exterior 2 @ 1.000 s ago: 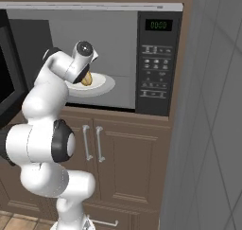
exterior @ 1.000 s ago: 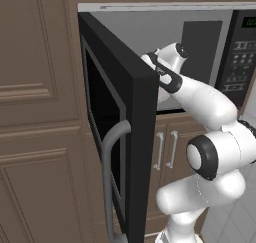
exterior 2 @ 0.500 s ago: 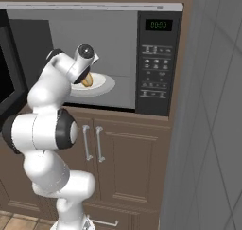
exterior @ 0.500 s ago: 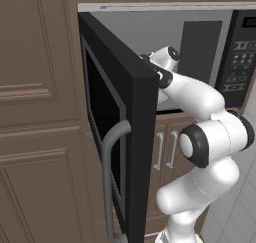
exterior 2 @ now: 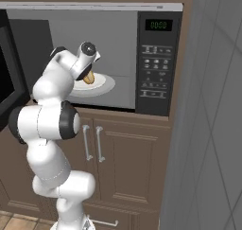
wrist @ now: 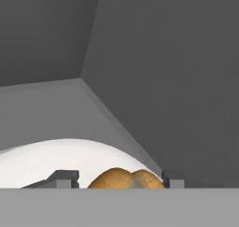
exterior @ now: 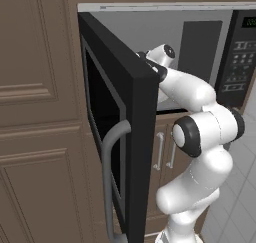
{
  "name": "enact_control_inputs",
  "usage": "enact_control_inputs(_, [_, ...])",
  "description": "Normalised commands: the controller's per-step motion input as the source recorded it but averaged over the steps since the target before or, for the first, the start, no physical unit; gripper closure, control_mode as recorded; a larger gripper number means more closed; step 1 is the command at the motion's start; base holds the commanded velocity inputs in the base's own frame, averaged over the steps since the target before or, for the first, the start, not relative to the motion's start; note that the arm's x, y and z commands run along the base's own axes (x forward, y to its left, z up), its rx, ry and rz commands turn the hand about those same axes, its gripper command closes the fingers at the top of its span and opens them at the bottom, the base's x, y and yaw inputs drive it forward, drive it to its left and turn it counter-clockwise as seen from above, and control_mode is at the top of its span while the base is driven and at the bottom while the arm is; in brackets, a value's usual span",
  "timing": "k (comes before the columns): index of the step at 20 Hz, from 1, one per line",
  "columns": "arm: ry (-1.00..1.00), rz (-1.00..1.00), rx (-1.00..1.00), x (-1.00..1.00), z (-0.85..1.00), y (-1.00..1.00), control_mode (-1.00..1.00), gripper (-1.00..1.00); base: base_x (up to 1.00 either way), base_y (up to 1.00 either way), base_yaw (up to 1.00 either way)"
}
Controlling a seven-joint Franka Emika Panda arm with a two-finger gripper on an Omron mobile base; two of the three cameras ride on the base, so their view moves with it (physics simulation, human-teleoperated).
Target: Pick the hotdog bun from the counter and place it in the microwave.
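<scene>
The golden-brown hotdog bun sits between my two dark fingertips, just above the round pale plate. My gripper is shut on the bun. From the right base view, the gripper holds the bun inside the open microwave, over the plate on its floor. In the left base view the microwave's black door stands swung open and hides the fingers; my wrist reaches past its edge. The counter is out of view.
The black keypad with its green display is to the right of the cavity. Brown cabinet doors lie below, and tall brown panels stand left of the door. A grey wall rises at the right.
My hand has edged slightly deeper into the microwave and the elbow has risen a little. The bun stays in the grip over the plate.
</scene>
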Motion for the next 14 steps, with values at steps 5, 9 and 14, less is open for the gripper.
enact_control_inputs(5, [0.00,0.00,0.00,0.00,-0.20,0.03,-1.00,1.00,0.00,0.00,0.00])
enact_control_inputs(9, [0.00,0.00,0.00,-0.06,-0.14,0.03,-1.00,-1.00,0.00,0.00,0.00])
enact_control_inputs(14, [0.00,0.00,0.01,-0.13,0.00,0.00,-1.00,-1.00,0.00,0.00,0.00])
